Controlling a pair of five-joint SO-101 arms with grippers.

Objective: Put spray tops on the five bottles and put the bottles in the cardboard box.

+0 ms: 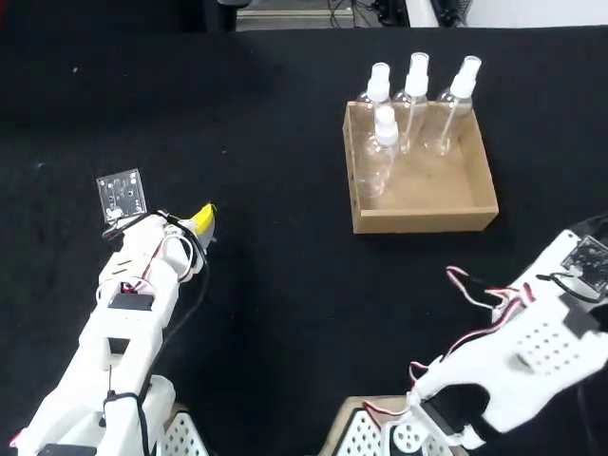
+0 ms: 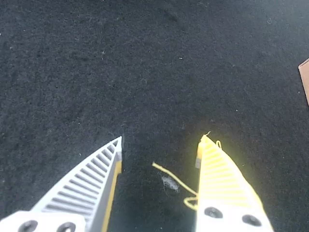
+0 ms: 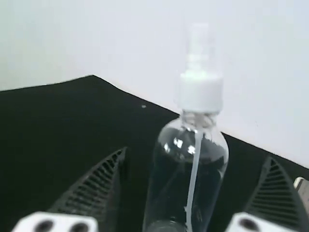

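Black cloth (image 2: 145, 72) underlies the spread, empty left hand (image 2: 161, 138); right hand (image 3: 196, 154), spread, flanks a bottle (image 3: 189, 169).

The table (image 1: 114, 85) is covered with a black cloth (image 1: 275, 313). Beyond its far edge there is a strip of grey floor (image 1: 285, 14) with dark cables (image 1: 356, 11). A plain white wall (image 3: 96, 34) stands behind the cloth. The light is even.

My left gripper (image 2: 161, 139) hangs, fingers spread wide, over black cloth (image 2: 145, 58); a yellow thread (image 2: 171, 175) trails off one. Toward two o'clock, an edge of, I think, the cardboard box (image 2: 305, 79).
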